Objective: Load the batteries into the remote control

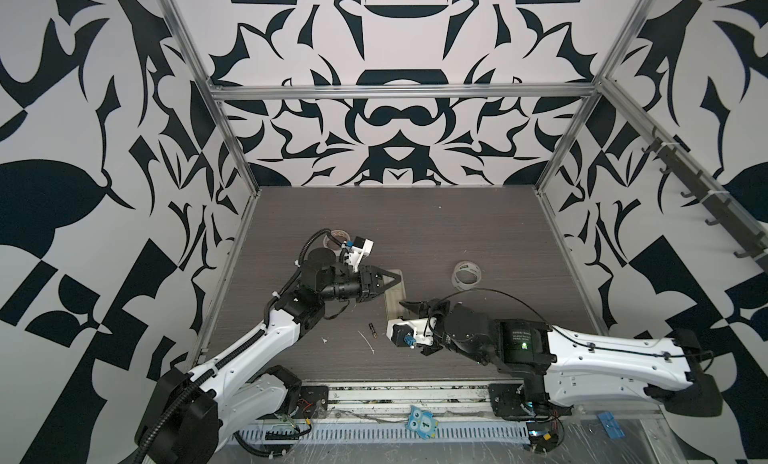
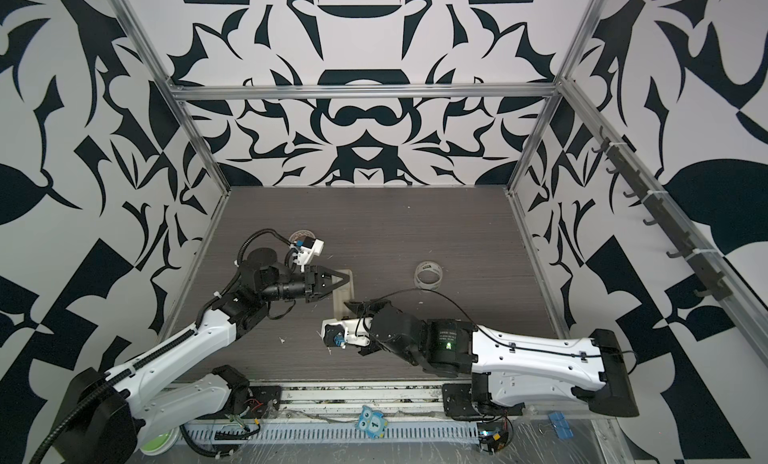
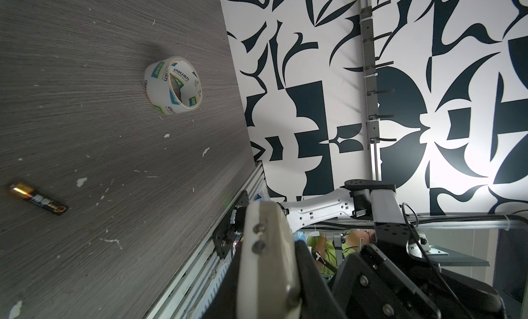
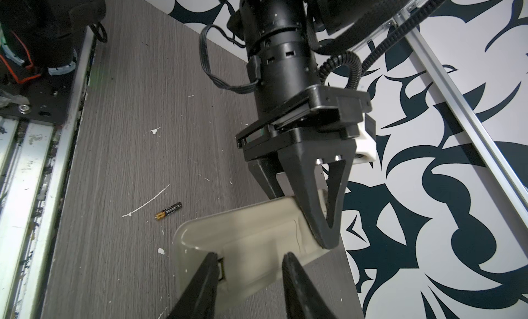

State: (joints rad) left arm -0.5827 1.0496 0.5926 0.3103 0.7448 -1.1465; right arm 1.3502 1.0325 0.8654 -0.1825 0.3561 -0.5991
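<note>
The remote control [image 1: 395, 296] [image 2: 344, 296] is held beige back up above the table's middle. My left gripper [image 1: 397, 279] [image 2: 347, 278] is shut on its far end, one finger above and one below, as the right wrist view shows at the left gripper [image 4: 314, 231]. My right gripper [image 1: 409, 304] [image 4: 251, 256] is open, its fingertips spread over the near part of the remote's back [image 4: 248, 231]. A small dark slot shows beside one finger [image 4: 211, 263]. One battery [image 1: 372, 331] [image 3: 38, 199] [image 4: 168, 211] lies loose on the table, left of the remote. In the left wrist view the remote [image 3: 268, 260] is seen edge-on.
A clear tape roll [image 1: 466, 274] [image 2: 429, 274] [image 3: 173, 86] stands right of the remote. Another tape roll [image 1: 332, 237] sits behind the left arm. White scraps [image 1: 368, 343] litter the table near the battery. Metal frame rails edge the table on all sides but the back.
</note>
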